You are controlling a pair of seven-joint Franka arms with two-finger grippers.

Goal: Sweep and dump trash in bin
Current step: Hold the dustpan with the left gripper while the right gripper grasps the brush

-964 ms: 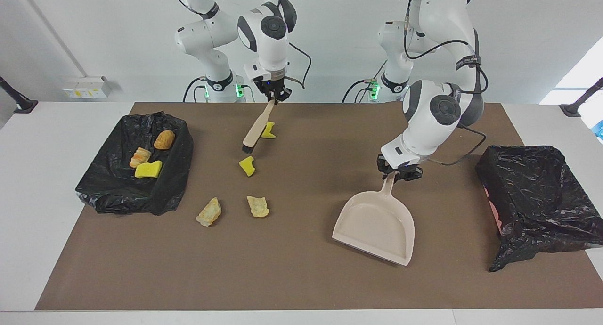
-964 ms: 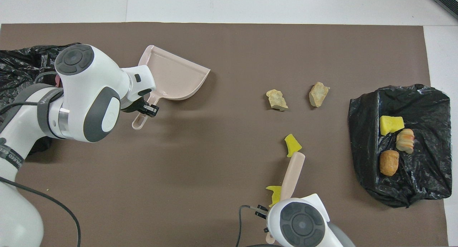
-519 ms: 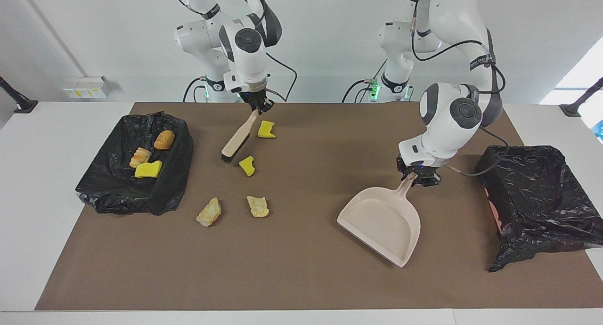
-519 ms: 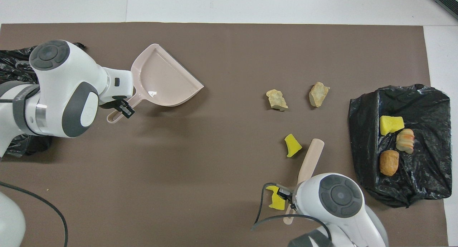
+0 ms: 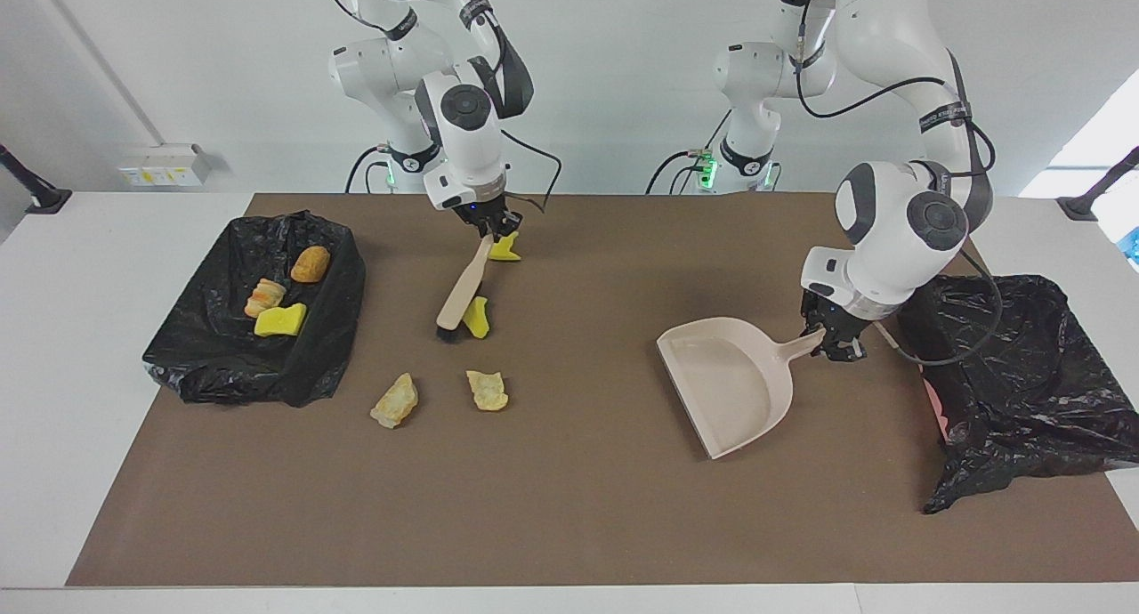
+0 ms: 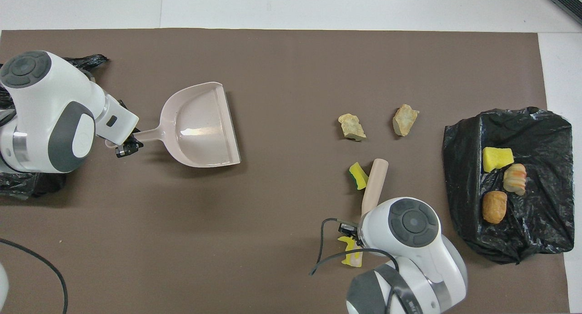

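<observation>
Brown mat (image 5: 552, 507) over a white table (image 5: 80, 329) before a plain white wall, with a black-lined bin (image 5: 258, 365) at the right arm's end and a second black bag (image 5: 1023, 374) at the left arm's end. On the mat beside the bin: two yellow sponge bits (image 5: 478, 318) and two bread lumps (image 5: 396, 400), three more scraps (image 5: 281, 319) in the bin itself, a wide bare stretch toward the dustpan (image 5: 730, 383). Right gripper (image 5: 485, 230) clamped on the brush (image 5: 463, 294), bristles against one sponge bit; left gripper (image 5: 832, 340) clamped on the dustpan's handle.
</observation>
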